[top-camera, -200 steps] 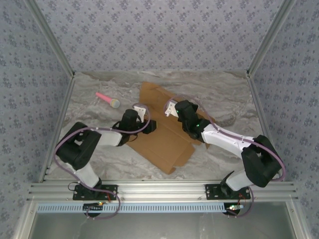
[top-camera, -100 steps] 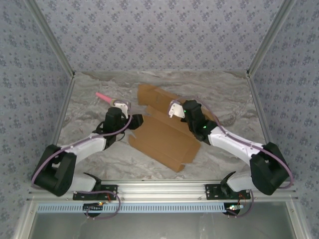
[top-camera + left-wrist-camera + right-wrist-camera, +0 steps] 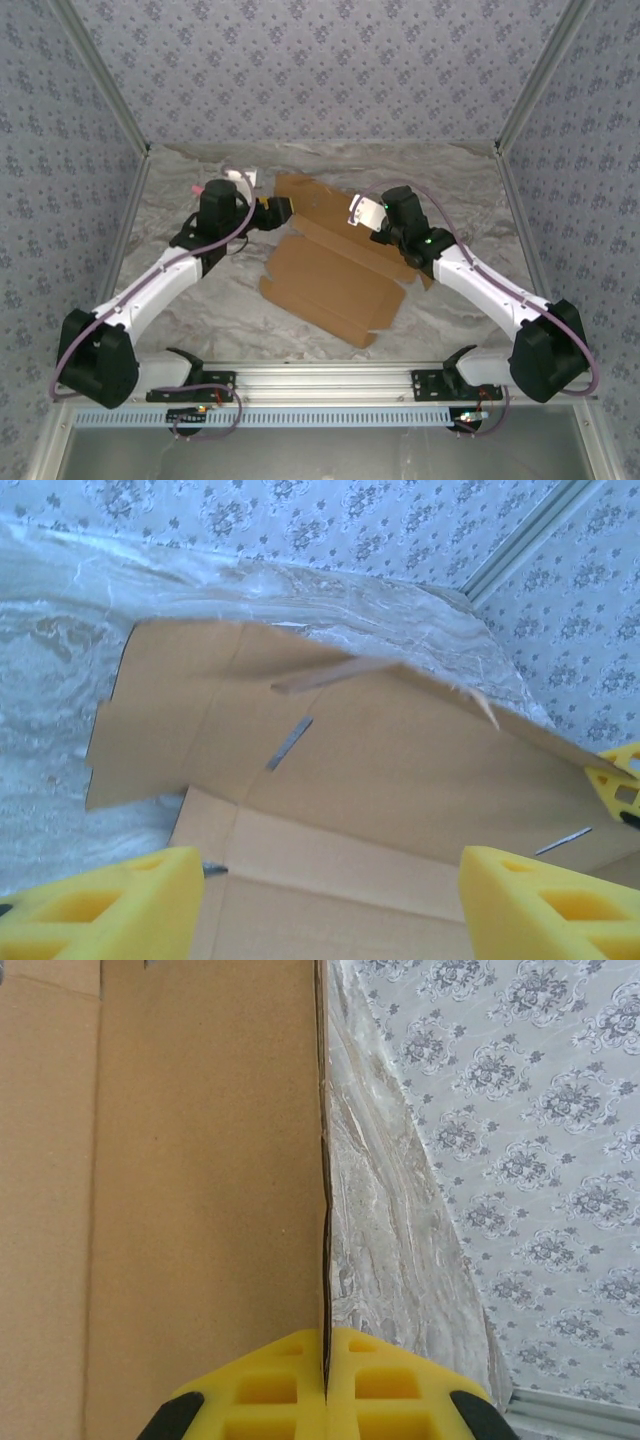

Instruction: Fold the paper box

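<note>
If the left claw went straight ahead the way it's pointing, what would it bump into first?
Most likely the paper box: its brown panel lies right ahead of the open left claw, though depth is unclear.

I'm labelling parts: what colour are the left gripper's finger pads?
Yellow; the left gripper shows its pads best in the left wrist view.

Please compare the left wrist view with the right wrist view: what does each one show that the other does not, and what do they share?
Left wrist view: the left fingers spread open over the paper box, a narrow slot in it, and a lifted flap edge. Right wrist view: the right fingers shut on the box's side edge. Shared: brown cardboard, marble-patterned table, patterned wall.
</note>
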Controlling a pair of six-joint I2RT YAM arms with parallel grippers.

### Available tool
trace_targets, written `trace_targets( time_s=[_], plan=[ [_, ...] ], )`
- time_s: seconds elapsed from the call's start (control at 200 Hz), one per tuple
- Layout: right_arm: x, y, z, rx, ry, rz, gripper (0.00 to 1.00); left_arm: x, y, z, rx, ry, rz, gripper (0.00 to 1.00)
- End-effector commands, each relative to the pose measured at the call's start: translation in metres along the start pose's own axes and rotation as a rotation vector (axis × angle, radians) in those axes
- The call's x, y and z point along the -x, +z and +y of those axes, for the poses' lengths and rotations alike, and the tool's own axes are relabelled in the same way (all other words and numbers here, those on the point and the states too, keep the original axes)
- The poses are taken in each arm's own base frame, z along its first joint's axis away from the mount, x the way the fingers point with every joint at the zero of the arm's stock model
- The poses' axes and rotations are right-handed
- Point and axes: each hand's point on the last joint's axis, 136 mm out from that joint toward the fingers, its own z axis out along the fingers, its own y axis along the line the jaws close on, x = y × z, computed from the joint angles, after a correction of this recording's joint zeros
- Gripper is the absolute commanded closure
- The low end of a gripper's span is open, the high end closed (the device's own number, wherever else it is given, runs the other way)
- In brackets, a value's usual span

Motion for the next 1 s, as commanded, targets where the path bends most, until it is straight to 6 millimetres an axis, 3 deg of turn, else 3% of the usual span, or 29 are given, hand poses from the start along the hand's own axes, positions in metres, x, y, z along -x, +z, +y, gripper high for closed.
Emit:
trace_targets(
  time_s=[0.0, 0.455, 0.705, 0.994],
  plan=[
    [0.006, 0.000, -0.005, -0.019, 0.016, 0.006, 1.00, 0.003, 0.012, -0.006, -0.006, 0.036, 0.072, 0.31],
    [0.007, 0.002, -0.002, -0.066, -0.040, 0.028, 1.00, 0.018, 0.077, -0.016, -0.035, 0.090, 0.216, 0.30],
    [0.008, 0.005, 0.000, -0.066, -0.050, 0.041, 1.00, 0.008, 0.095, -0.026, -0.093, 0.083, 0.271, 0.33],
    [0.011, 0.007, 0.000, -0.074, -0.027, 0.031, 1.00, 0.005, 0.109, -0.044, -0.234, -0.086, 0.256, 0.39]
  ],
)
